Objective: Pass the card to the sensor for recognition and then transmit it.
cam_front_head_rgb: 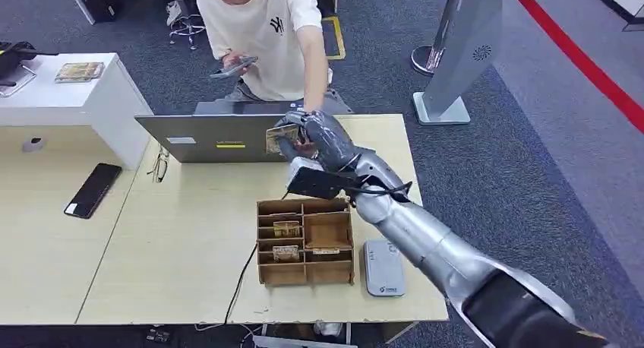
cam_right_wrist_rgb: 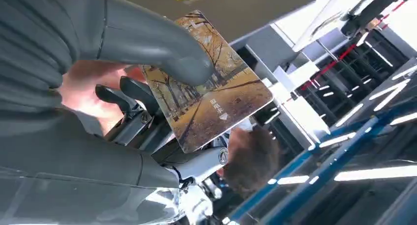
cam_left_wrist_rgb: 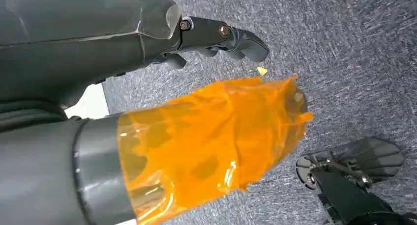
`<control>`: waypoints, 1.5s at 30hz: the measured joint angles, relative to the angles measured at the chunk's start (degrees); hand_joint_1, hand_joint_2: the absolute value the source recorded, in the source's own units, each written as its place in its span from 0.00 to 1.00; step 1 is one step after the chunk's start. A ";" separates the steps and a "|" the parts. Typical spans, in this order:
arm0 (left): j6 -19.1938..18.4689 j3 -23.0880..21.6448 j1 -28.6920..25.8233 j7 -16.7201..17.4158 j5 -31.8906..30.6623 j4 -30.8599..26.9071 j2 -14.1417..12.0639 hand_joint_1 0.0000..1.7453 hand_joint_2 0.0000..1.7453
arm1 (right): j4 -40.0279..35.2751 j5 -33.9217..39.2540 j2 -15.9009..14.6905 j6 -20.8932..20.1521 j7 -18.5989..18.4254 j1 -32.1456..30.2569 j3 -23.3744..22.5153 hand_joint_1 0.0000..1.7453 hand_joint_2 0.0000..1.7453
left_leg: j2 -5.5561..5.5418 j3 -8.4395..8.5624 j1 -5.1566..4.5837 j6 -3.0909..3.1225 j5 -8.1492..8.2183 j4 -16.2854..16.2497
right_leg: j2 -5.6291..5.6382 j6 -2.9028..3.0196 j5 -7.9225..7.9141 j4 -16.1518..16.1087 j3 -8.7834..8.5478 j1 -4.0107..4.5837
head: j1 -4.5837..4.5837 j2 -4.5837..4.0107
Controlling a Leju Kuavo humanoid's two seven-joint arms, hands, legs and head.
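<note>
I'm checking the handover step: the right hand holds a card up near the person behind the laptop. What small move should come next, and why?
Probably hold steady and ease the fingers open once the person grips. The right hand pinches the card above the laptop, and the person's hand is already close behind it, so the pass looks ready.

The head view is evenly and brightly lit from overhead, with soft, short shadows under the laptop (cam_front_head_rgb: 216, 137) and the wooden box (cam_front_head_rgb: 305, 242) on the bench (cam_front_head_rgb: 175, 249). Detail is a little soft, and the robot's arm blurs slightly toward the lower right corner.

In the right wrist view, ceiling light strips behind the card (cam_right_wrist_rgb: 209, 90) burn out to white glare, while the card itself is sharp and the thumb in front of it is shaded.

The left wrist view is dimmer; orange tape (cam_left_wrist_rgb: 211, 141) shows glossy highlights, and the carpet (cam_left_wrist_rgb: 344, 63) beyond it is smeared with blur.
</note>
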State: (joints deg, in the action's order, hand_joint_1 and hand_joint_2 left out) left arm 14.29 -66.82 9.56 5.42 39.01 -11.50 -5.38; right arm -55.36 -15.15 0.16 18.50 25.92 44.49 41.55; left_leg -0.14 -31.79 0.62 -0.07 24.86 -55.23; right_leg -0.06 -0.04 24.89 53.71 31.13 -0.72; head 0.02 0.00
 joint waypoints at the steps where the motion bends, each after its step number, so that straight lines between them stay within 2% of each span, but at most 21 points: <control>1: -0.15 -0.18 0.20 0.17 -0.24 0.00 -0.04 0.00 0.00 | 1.99 -1.29 1.29 1.51 -0.07 0.80 0.52 1.00 1.00 | 0.01 0.01 0.00 0.00 0.00 0.00 | 0.00 0.00 0.00 0.01 0.00 0.00 | -0.02 0.00; 3: -0.37 -0.42 0.58 0.55 -0.55 0.00 -0.13 0.00 0.00 | 4.74 -3.12 3.01 3.93 -0.59 1.97 1.18 1.00 1.00 | -0.03 0.00 0.00 0.00 0.00 0.00 | -0.02 0.00 0.00 0.01 0.00 0.00 | 0.00 0.00; 8: -0.46 -0.81 0.89 0.74 -0.74 0.00 -0.37 0.00 0.00 | 8.85 -3.95 5.35 5.05 -0.77 3.51 2.10 1.00 1.00 | -0.02 -0.02 -0.01 0.00 0.00 0.00 | -0.02 0.00 0.00 0.00 0.01 -0.01 | 0.02 0.00; 11: -0.46 -0.96 1.00 1.22 -1.53 0.00 -0.50 0.00 0.00 | 12.09 -6.20 6.73 7.42 -1.53 4.40 2.42 1.00 1.00 | -0.01 -0.02 -0.01 0.00 0.00 0.00 | 0.00 0.00 0.00 0.00 0.02 -0.01 | 0.02 0.00; 13: -0.46 -1.07 1.24 1.38 -1.92 0.00 -0.50 0.00 0.00 | 14.80 -7.60 7.62 9.13 -2.01 4.82 2.69 0.77 1.00 | -0.04 -0.01 -0.01 0.00 0.00 0.00 | -0.03 0.00 0.00 -0.01 0.02 -0.01 | 0.00 0.00; 14: -0.44 -1.09 1.30 1.53 -2.16 0.00 -0.50 0.00 0.00 | 16.07 -8.11 7.97 9.80 -2.27 4.86 2.77 0.26 1.00 | -0.05 -0.02 -0.01 0.00 0.00 0.00 | -0.04 0.00 0.00 -0.01 0.01 -0.01 | 0.02 0.00; 15: -0.41 -1.14 1.31 1.75 -2.29 0.00 -0.50 0.00 0.00 | 17.07 -8.37 8.19 10.12 -2.47 4.86 2.86 0.00 1.00 | -0.04 -0.01 -0.01 0.00 0.00 0.00 | -0.03 0.00 0.00 -0.01 0.02 -0.01 | 0.00 0.00; 23: 0.35 -1.20 1.46 2.38 -3.04 0.00 -0.11 0.00 0.00 | 23.40 -9.35 8.63 10.34 -4.20 4.81 3.10 0.00 1.00 | -0.03 -0.02 -0.01 0.00 0.00 0.00 | -0.02 0.02 -0.02 0.00 0.04 0.00 | 0.00 0.00; 31: 1.27 -1.20 1.53 2.38 -3.15 0.00 0.85 0.00 0.00 | 24.47 -6.47 8.63 9.31 -1.93 3.65 2.88 0.00 1.00 | -0.02 -0.01 -0.01 0.00 0.00 0.00 | 0.00 0.03 -0.02 -0.01 0.05 -0.01 | 0.00 0.00; 39: 2.03 -1.20 1.42 2.14 -2.99 0.00 1.64 0.00 0.00 | 19.12 0.81 8.10 5.31 2.45 -0.73 -0.15 0.00 1.00 | -0.02 -0.02 -0.01 0.00 0.00 0.00 | 0.00 0.03 -0.02 -0.01 0.06 0.00 | 0.00 0.00; 45: 1.57 -1.18 0.90 1.16 -2.64 0.00 1.25 0.00 0.00 | 11.39 7.56 6.03 0.37 4.63 -5.39 -2.86 0.00 1.00 | -0.02 -0.02 -0.01 0.00 0.01 0.00 | 0.00 0.03 -0.01 -0.02 0.07 -0.01 | 0.00 0.00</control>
State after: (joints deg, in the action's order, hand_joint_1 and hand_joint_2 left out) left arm 15.87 -68.00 10.46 6.58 36.37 -11.50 -4.13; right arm -43.97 -7.59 6.18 18.87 30.56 39.10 38.69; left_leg -0.16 -31.81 0.61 -0.07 24.86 -55.23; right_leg -0.06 -0.01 24.87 53.69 31.21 -0.72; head 0.02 0.00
